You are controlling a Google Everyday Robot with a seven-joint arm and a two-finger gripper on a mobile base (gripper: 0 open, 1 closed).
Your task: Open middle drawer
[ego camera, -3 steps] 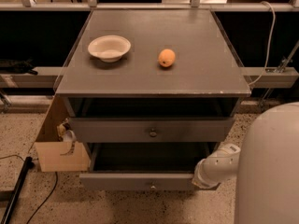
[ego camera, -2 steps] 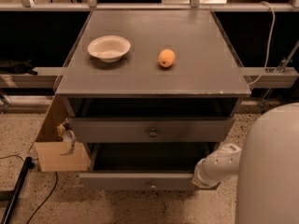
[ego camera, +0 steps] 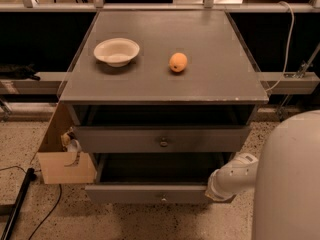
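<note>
**Where the middle drawer (ego camera: 145, 194) juts open, the gripper (ego camera: 216, 190) sits at its 3 o'clock end**

Though the desk (ego camera: 220, 64) is one flat slab of matte grey, square-cornered with a thin pale front edge, two things break its surface. A shallow round bowl (ego camera: 116, 51), off-white and smooth, stands at 10 o'clock on the slab. A small orange fruit (ego camera: 178, 62), plump and slightly oval, lies at 3 o'clock of the bowl, well apart from it.

Under the slab's front edge runs a dark band, then the upper drawer front (ego camera: 115, 139), a long flat grey panel with a small round metal knob (ego camera: 163, 142) at its centre. At 6 o'clock of that panel the middle drawer stands pulled out toward the camera. Its plain box shows as a dark rectangular well, closed on the near side by a narrower flat grey front with a dimmer knob (ego camera: 163, 198) at mid-width.

A smooth, rounded white shell (ego camera: 290, 179) fills the 4 o'clock corner. From it a white cylindrical forearm (ego camera: 236, 173) reaches toward 8 o'clock and ends at the right end of the middle drawer's front. The gripper is there, tucked behind the forearm's tip, so whether it is apart, together or clamped on the front cannot be told.

At 8 o'clock of the desk an open cardboard box (ego camera: 65, 166), tan and flat-sided, rests on the speckled floor (ego camera: 130, 221). A thin black cable (ego camera: 47, 216) curls at 7 o'clock.
</note>
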